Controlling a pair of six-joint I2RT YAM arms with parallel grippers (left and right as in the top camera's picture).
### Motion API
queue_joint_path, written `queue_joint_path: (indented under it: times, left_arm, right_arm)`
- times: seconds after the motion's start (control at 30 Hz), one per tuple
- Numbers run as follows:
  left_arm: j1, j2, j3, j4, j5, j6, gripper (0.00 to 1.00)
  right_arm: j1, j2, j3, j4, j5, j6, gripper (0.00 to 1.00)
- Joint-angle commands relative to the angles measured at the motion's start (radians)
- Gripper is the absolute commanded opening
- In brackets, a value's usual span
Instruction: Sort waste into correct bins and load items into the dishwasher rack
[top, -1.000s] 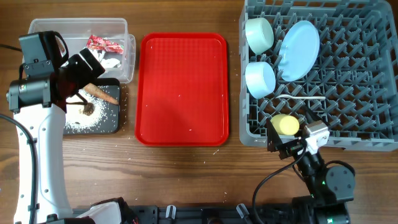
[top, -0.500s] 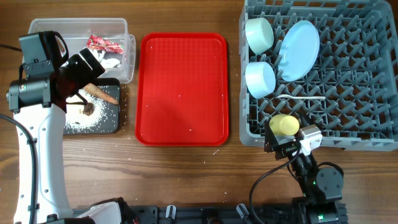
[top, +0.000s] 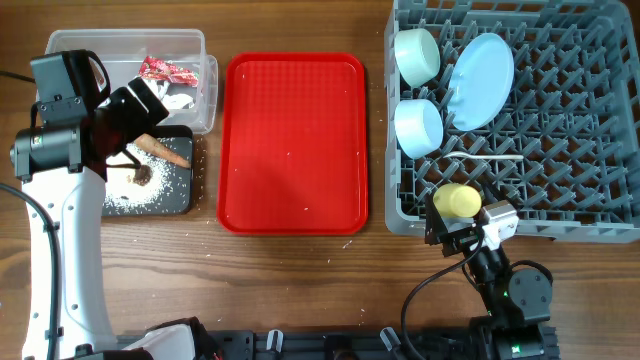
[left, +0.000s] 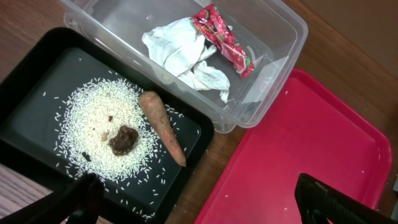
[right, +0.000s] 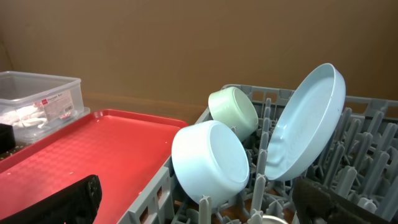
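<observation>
Nearly everything looks sorted, by our reading. Nearest on the right, the right gripper (right: 196, 186) hangs at the near edge of the large square grey plastic dishwasher rack (top: 590, 180), its fingers spread wide and holding nothing. The small yellow cup (top: 458, 199) sits just beyond it in the rack's near row, though we cannot tell how firmly it is seated among the pegs. Farther in lie the white plastic spoon (top: 485, 158), then the pale-blue bowl (top: 418, 126) on its side, and at the far end the large pale-blue round plate (top: 480, 68) leaning beside the mint-green bowl (top: 416, 55). So all 5 items are in the rack.

On the left, the left gripper (left: 198, 186) hovers released and empty above the 2 bins. The shallow black rectangular tray (left: 37, 99), the nearer one, holds the loose white rice grains (left: 93, 118), the small brown food lump (left: 124, 138) and the brown carrot-shaped stick (left: 161, 126). The clear plastic rectangular tub (left: 124, 25) behind it holds the crumpled white napkin (left: 186, 53) and the crumpled red wrapper (left: 225, 38).

As for what is left, we judge only a few stray grains on the flat red serving tray (top: 295, 140) and on the wooden table (top: 300, 290) beside it.
</observation>
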Motion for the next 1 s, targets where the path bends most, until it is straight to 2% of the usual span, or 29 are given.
queue_joint_path:
  times: [0.0, 0.07, 0.1, 0.2, 0.27, 0.4, 0.47, 0.53, 0.6, 0.8, 0.97]
  left_arm:
    - [0.007, -0.019, 0.006, 0.000, -0.076, 0.013, 1.00]
    - [0.015, -0.072, -0.019, 0.008, -0.072, 0.013, 1.00]
    - [0.015, -0.116, -0.058, 0.069, -0.055, 0.013, 1.00]
    - [-0.002, -0.316, -0.319, 0.434, 0.108, 0.169, 1.00]
    - [-0.014, -0.478, -0.532, 0.649, 0.159, 0.227, 1.00]
    - [-0.043, -0.769, -0.877, 0.832, 0.154, 0.226, 1.00]
    - [-0.052, -0.890, -1.000, 0.874, 0.144, 0.225, 1.00]
    - [-0.056, -1.081, -1.159, 0.892, 0.140, 0.225, 1.00]
    - [-0.060, -1.192, -1.241, 0.891, 0.137, 0.225, 1.00]
    - [-0.074, -1.326, -1.356, 0.892, 0.124, 0.226, 1.00]
    - [-0.079, -1.389, -1.367, 0.855, 0.107, 0.226, 1.00]
  right_arm:
    - [-0.003, -0.012, -0.001, 0.004, -0.011, 0.008, 1.00]
    - [-0.003, -0.012, -0.001, 0.004, -0.011, 0.009, 1.00]
    - [-0.003, -0.012, -0.001, 0.004, -0.011, 0.008, 1.00]
    - [-0.003, -0.012, -0.001, 0.004, -0.011, 0.008, 1.00]
    - [-0.003, -0.012, -0.001, 0.004, -0.011, 0.008, 1.00]
    - [-0.003, -0.012, -0.001, 0.004, -0.011, 0.008, 1.00]
    - [-0.003, -0.012, -0.001, 0.004, -0.011, 0.008, 1.00]
    - [-0.003, -0.012, -0.001, 0.004, -0.011, 0.008, 1.00]
    - [-0.003, -0.012, -0.001, 0.004, -0.011, 0.008, 1.00]
    - [-0.003, -0.012, -0.001, 0.004, -0.011, 0.008, 1.00]
    - [-0.003, -0.012, -0.001, 0.004, -0.011, 0.008, 1.00]
